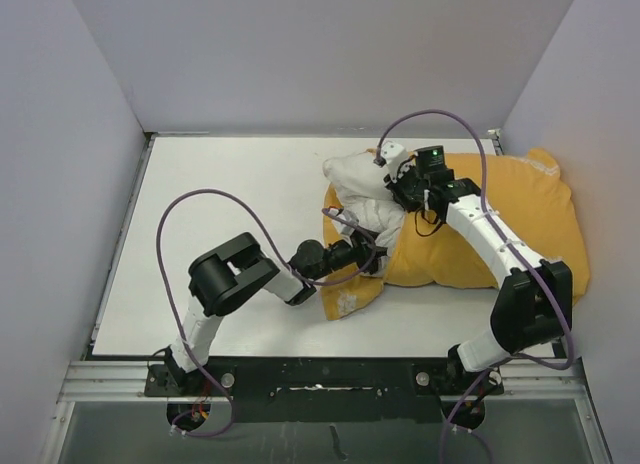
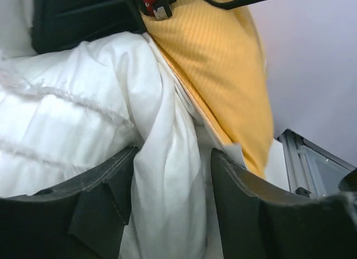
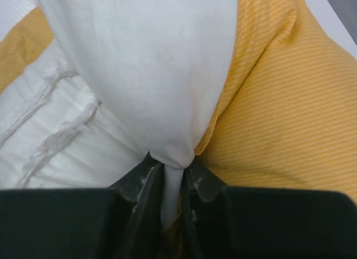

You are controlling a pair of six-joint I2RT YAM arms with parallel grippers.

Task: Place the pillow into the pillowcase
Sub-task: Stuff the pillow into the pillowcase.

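Right gripper (image 3: 172, 165) is clamped down hard, its jaws nearly together on a pinched peak of white cloth from the pillow (image 1: 365, 189), and a sliver of yellow hem shows at the pinch too. Over on the other side, the left gripper (image 2: 173, 154) stands about half open. A thick fold of the pillow runs between its fingers (image 2: 103, 186) and brushes the one on the left of the wrist view, but nothing is squeezed. From above, the pillowcase (image 1: 500, 209) lies mustard side up on the right part of the white table (image 1: 230, 204), plump with most of the pillow inside. The pillow's left end bulges out of the case's open mouth near the table's middle, rumpled, with both grippers meeting right there at the opening.
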